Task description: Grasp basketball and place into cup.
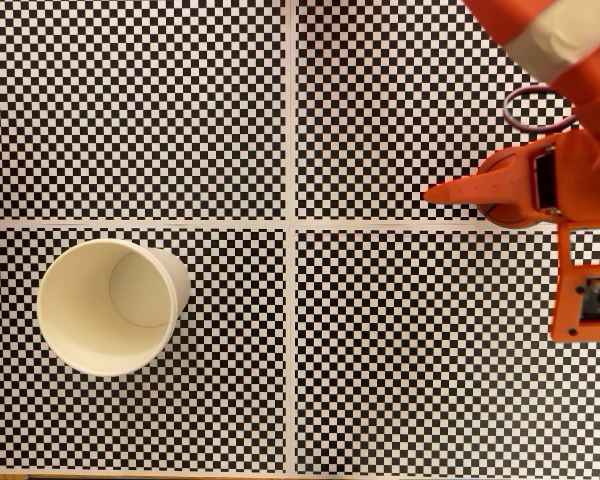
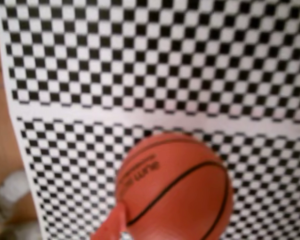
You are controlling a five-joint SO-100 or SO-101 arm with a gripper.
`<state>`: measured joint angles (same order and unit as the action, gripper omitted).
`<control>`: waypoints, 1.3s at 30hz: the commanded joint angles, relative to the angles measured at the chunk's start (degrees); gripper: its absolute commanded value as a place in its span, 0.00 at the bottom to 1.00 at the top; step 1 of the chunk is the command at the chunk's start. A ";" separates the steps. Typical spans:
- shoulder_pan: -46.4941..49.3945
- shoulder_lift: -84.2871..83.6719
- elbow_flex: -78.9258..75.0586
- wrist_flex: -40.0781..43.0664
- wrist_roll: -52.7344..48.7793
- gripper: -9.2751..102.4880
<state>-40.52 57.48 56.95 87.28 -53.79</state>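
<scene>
Judging by the pics we're at the grasp step, so go slow imo: a round ball rolls if one finger nudges it first, so we want both fingers coming down evenly either side w/ the ball centred before closing. In the wrist view the basketball sits on the checkered bench, w/ one orange fingertip touching or just beside its lower-left edge. We can't tell how wide the fingers are spread, or whether they have the ball yet. The cup stands upright and empty in the fixed view, well apart at the left.
</scene>
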 commanded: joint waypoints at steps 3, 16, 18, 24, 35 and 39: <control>0.09 -0.44 -1.32 -0.09 0.26 0.71; -0.70 -4.57 -4.39 0.09 1.23 0.75; -0.97 -5.10 -5.01 0.26 1.41 0.75; -0.79 -6.06 -5.19 0.35 1.49 0.75; 4.66 -2.99 -5.27 2.20 1.93 0.75; 9.23 -0.88 -4.92 4.31 0.26 0.75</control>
<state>-34.63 52.12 53.44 90.26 -52.56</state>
